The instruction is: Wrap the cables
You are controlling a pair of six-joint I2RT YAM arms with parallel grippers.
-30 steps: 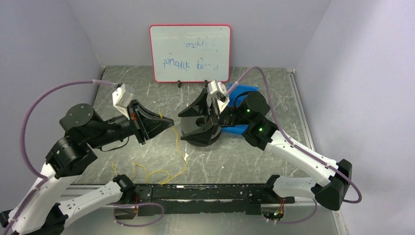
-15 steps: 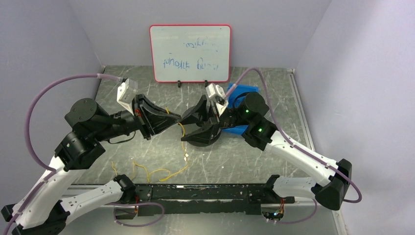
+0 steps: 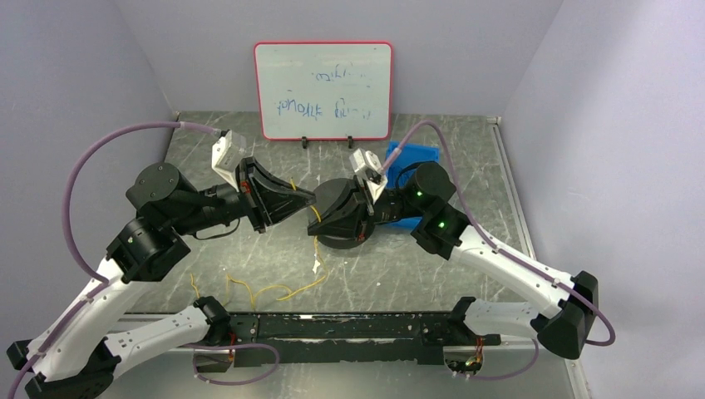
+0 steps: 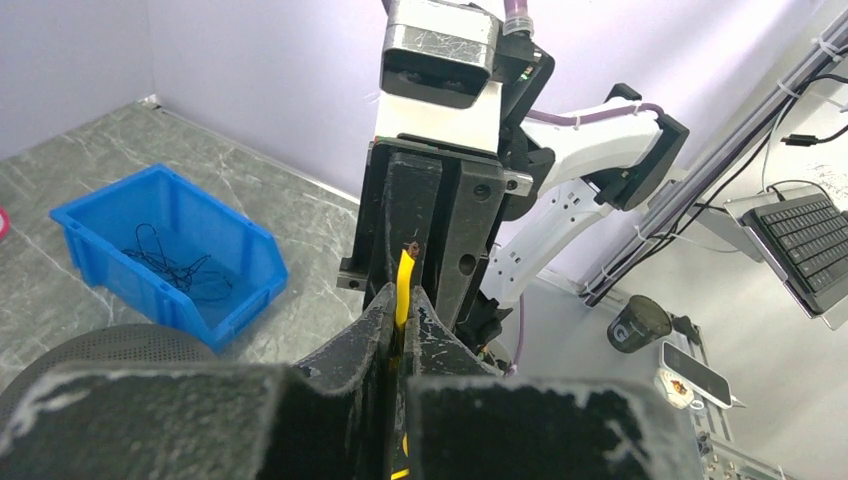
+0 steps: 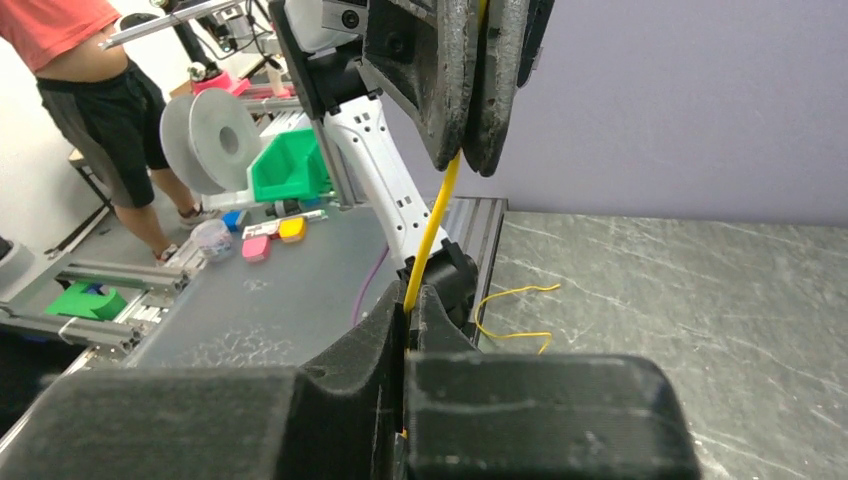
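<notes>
Meeting: my left claw [image 3: 309,199] has reached my right claw [image 3: 321,219], mid-desk.
Claws: both clamped on the yellow cable [image 3: 317,249].
Cable: tail trails toward the near edge.
Meaning: I judge winding can begin.

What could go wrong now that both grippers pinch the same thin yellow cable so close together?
1. The left gripper and right gripper are both shut on the yellow cable, with only a short span between them. Pulling apart could make it slip or snap.
2. They nearly touch, so a small turn may knock them together.
3. The loose tail on the table may snag when dragged.
</notes>
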